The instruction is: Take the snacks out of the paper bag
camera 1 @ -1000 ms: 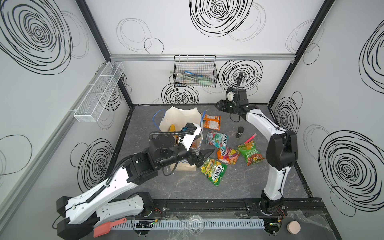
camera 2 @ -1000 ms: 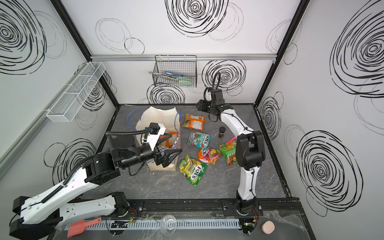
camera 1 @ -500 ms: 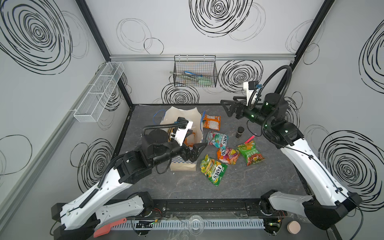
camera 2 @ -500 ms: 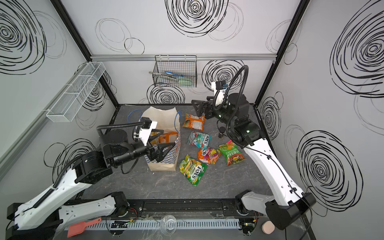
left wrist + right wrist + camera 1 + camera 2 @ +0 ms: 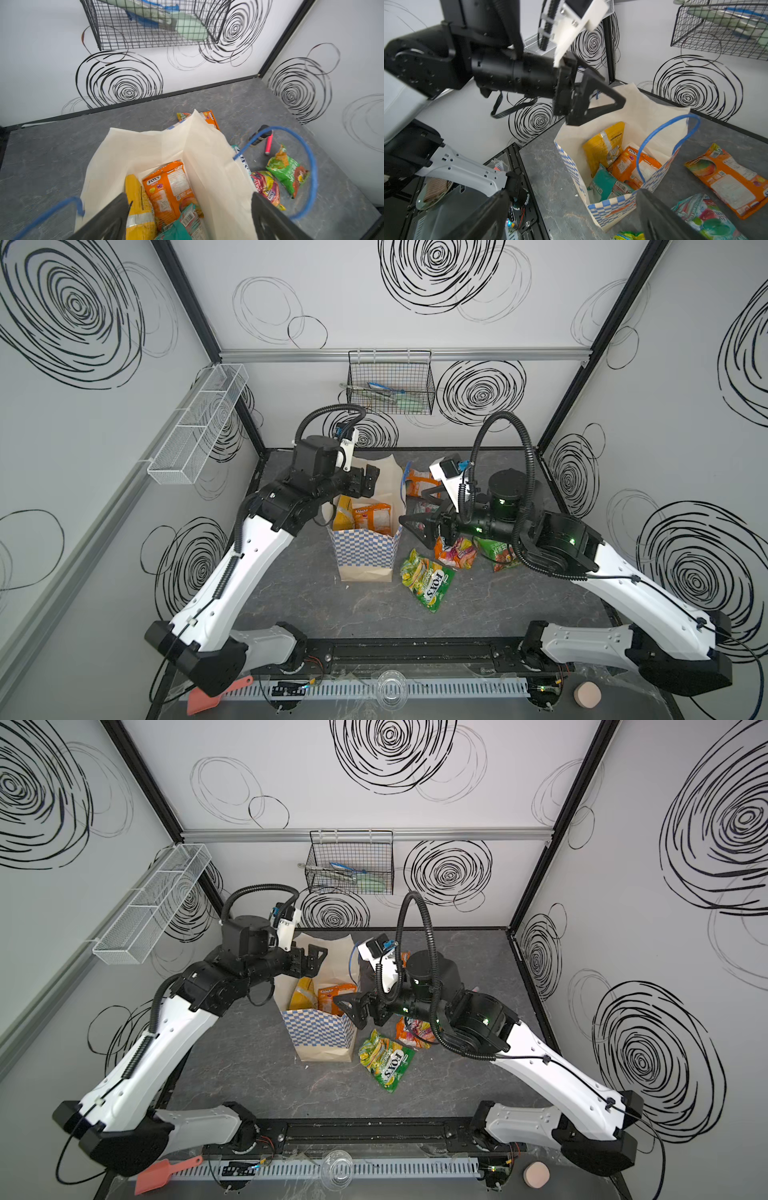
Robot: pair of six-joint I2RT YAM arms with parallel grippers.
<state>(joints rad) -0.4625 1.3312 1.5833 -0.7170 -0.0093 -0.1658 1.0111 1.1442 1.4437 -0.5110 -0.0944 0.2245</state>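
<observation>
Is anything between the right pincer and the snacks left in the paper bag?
Yes. The paper bag's checkered wall and blue cord handle stand between the open right pincer and the orange FOX'S packet inside.

Snacks [image 5: 426, 585] in and right of bag [image 5: 365, 547]

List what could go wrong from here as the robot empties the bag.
1. The right gripper, open by the bag, might snag the blue handle and tip the bag over.
2. The left gripper hangs open above the bag too; the arms could collide.
3. Inside, the yellow packet, orange packet and teal packet overlap, so the fingers may pinch two, or the bag itself.
</observation>
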